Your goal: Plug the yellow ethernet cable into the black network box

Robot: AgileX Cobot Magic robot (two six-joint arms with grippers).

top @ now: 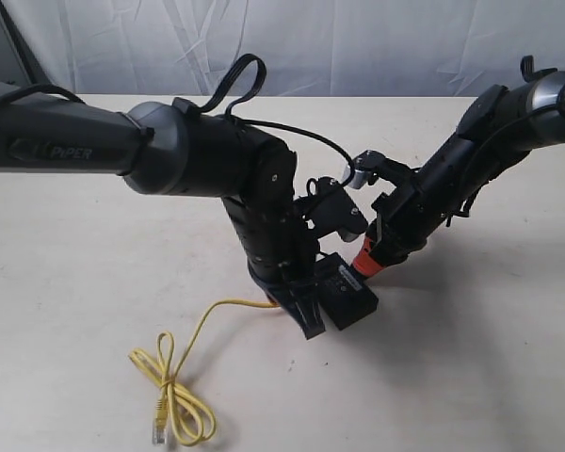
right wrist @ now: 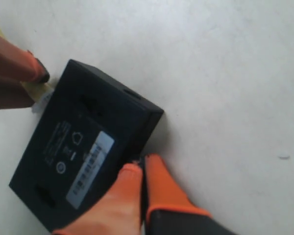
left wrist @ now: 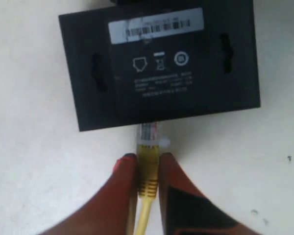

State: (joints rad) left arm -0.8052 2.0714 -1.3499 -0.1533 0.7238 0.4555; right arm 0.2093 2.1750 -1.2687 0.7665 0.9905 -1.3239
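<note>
The pale worktop (top: pixel 75 264) runs back to a far edge below a white curtain (top: pixel 358 47); its other edges are cut off. 2 dark arms reach in over it. The left arm (top: pixel 66 141) carries the word "PiPER" on its side. The right arm (top: pixel 508 113) shows no writing that can be read.

The black box (top: pixel 350 294) lies flat near the middle of the worktop, partly hidden in the exterior view by the left arm's wrist. Its top has a white barcode label (left wrist: pixel 157 23); the digits are too blurred to read. Below the label are 3 small white symbols and lines of tiny, illegible print.

The yellow cable (top: pixel 184 377) sits in loose loops toward the near side, left of the box, with 1 clear plug (top: pixel 158 435) lying free.

The left pincer (left wrist: pixel 147 157) pinches the cable's yellow boot just behind the other clear plug (left wrist: pixel 148 133), whose tip meets the box's long side; the port is hidden, so I cannot tell how far it is in.

The right pincer (right wrist: pixel 139 169) is pressed together, its orange tips against the opposite long side.

Bare worktop borders the box's 2 short sides.
</note>
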